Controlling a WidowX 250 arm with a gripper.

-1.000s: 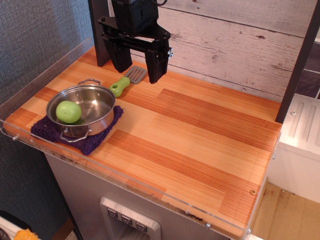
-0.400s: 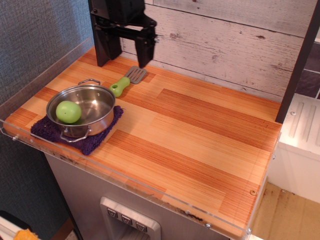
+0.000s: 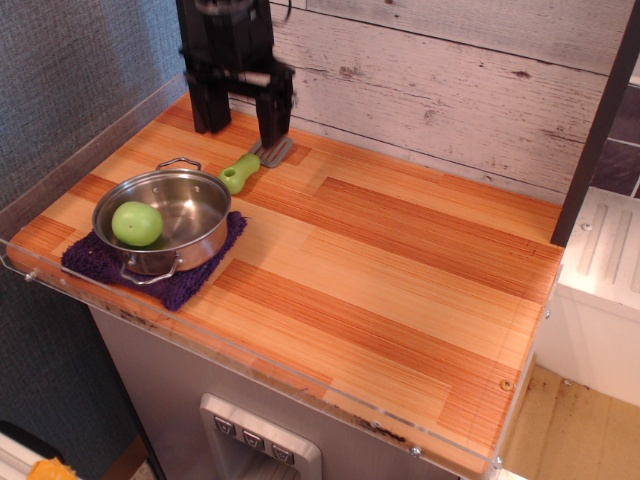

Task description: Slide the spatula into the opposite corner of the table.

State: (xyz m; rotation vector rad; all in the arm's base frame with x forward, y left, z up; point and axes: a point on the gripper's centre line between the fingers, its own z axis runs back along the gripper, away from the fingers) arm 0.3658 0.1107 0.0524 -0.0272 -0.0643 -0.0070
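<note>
The spatula (image 3: 241,171) lies at the table's back left corner. Its lime-green handle points to the front left and its grey head sits under the arm. The table (image 3: 400,260) is a striped orange and pale wooden top. My black gripper (image 3: 243,125) hangs over the back left corner with its jaws apart and nothing between them. Its right finger (image 3: 274,115) overlaps the spatula's head in view and hides the back part of it. I cannot tell whether it touches. Its left finger (image 3: 210,105) stands to the left, clear of the spatula.
A steel pot (image 3: 190,215) holding a green apple (image 3: 137,223) stands on a purple cloth (image 3: 180,285) at the front left, next to the spatula handle. A clear acrylic rim (image 3: 300,375) edges the table. A white plank wall is behind, and a black post (image 3: 600,120) stands at the right.
The gripper has moved left and back and come down, so its right finger now hides the back part of the spatula's head. The spatula, pot and apple have not moved.
</note>
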